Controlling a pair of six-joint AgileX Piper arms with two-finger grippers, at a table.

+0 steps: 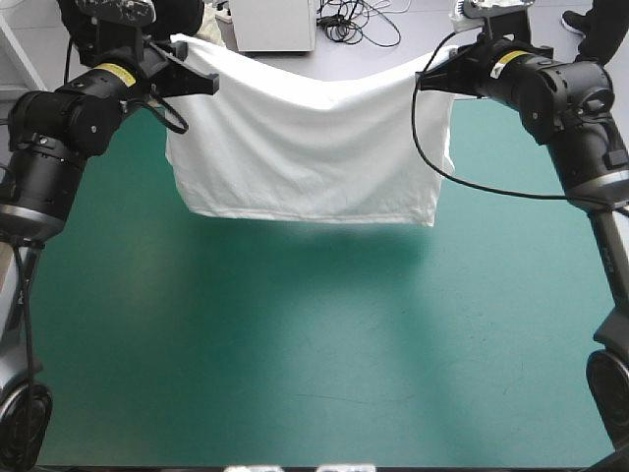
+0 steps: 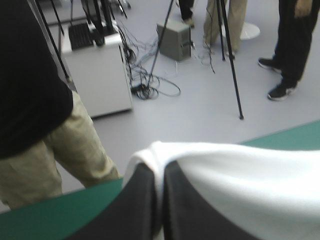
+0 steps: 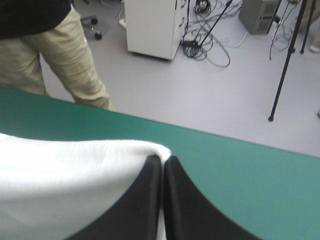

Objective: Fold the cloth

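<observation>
The white T-shirt [image 1: 305, 147] hangs in the air over the far half of the teal-green table [image 1: 295, 344], stretched between both arms, its lower hem free and casting a shadow on the cover. My left gripper [image 1: 197, 61] is shut on its upper left corner; in the left wrist view the T-shirt [image 2: 240, 175] drapes over the pinched black fingers [image 2: 145, 200]. My right gripper [image 1: 432, 79] is shut on the upper right corner, and the T-shirt [image 3: 65, 180] spreads beside its black fingers [image 3: 190, 205].
Beyond the table's far edge [image 3: 225, 135] lie a white cabinet [image 1: 275, 22], floor cables [image 1: 359, 20] and a tripod leg [image 2: 232, 65]. The near half of the teal-green cover holds nothing but the shirt's shadow.
</observation>
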